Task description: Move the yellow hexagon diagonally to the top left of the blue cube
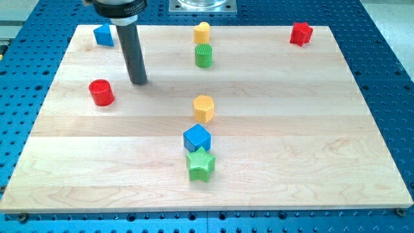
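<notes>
The yellow hexagon (204,107) sits near the board's middle, just above and slightly right of the blue cube (197,138). A green star (200,164) touches the blue cube from below. My tip (138,81) rests on the board at the upper left, well left of the hexagon and to the upper right of a red cylinder (101,92). The tip touches no block.
A second blue block (103,34) lies at the top left corner. A yellow block (202,32) and a green cylinder (204,55) stand at the top centre. A red block (301,33) sits at the top right. The wooden board (310,129) lies on a blue perforated table.
</notes>
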Available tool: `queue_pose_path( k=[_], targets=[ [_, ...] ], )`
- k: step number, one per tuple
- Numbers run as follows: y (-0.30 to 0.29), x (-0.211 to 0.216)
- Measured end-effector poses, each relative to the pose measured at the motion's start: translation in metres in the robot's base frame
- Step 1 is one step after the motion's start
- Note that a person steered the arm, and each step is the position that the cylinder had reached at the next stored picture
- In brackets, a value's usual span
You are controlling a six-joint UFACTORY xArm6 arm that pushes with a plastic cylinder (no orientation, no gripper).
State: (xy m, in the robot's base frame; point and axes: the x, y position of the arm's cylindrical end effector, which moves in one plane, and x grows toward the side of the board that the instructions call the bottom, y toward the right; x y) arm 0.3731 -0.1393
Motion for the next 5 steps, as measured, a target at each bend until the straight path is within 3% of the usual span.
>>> queue_pose_path(
  k=[1,2,4,5],
  targets=[
    [-0.059,0.017],
    [-0.017,0.016],
    [0.191,0.014],
    [0.195,0.036]
  ],
)
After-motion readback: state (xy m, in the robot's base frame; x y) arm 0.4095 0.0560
